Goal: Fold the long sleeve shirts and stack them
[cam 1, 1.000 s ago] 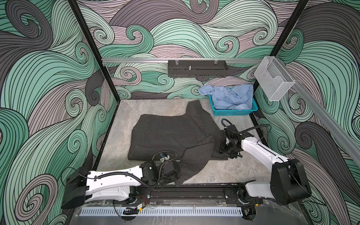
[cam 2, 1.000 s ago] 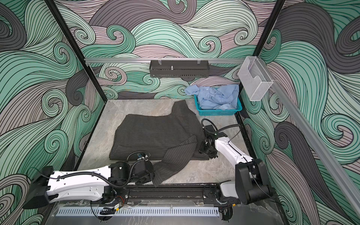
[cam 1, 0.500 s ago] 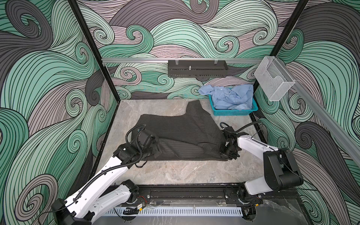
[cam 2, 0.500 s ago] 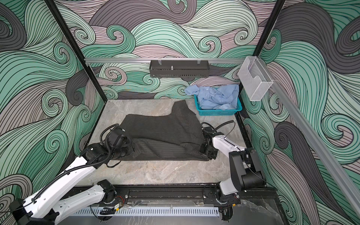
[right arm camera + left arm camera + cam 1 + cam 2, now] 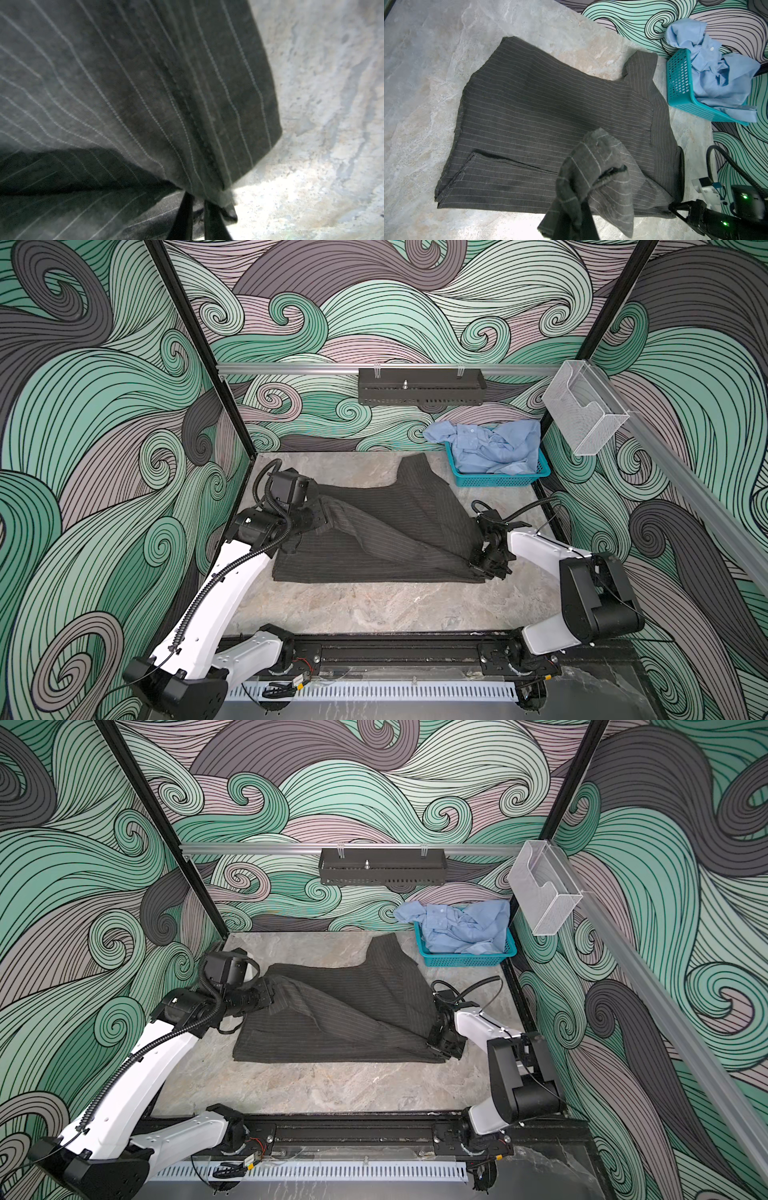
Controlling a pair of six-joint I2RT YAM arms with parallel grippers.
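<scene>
The dark pinstriped long sleeve shirt (image 5: 395,526) (image 5: 353,1011) lies flat on the stone table in both top views. One sleeve is lifted and pulled slantwise across it. My left gripper (image 5: 320,516) (image 5: 270,992) is shut on that sleeve's end at the shirt's left side; in the left wrist view the bunched cloth (image 5: 591,176) hides only the left gripper's fingertips. My right gripper (image 5: 482,566) (image 5: 436,1046) (image 5: 197,207) is shut on the shirt's near right corner (image 5: 207,182). The light blue shirt (image 5: 490,448) (image 5: 461,928) (image 5: 716,68) sits crumpled in the basket.
The teal mesh basket (image 5: 498,480) (image 5: 679,83) stands at the back right corner. A black tray (image 5: 419,385) hangs on the back rail and a clear holder (image 5: 582,418) on the right rail. Patterned walls close three sides; the arms' black track (image 5: 395,651) runs along the front.
My left arm swung from the front centre to the shirt's left far side, dragging the sleeve across the shirt. My right gripper closed on the near right corner.
</scene>
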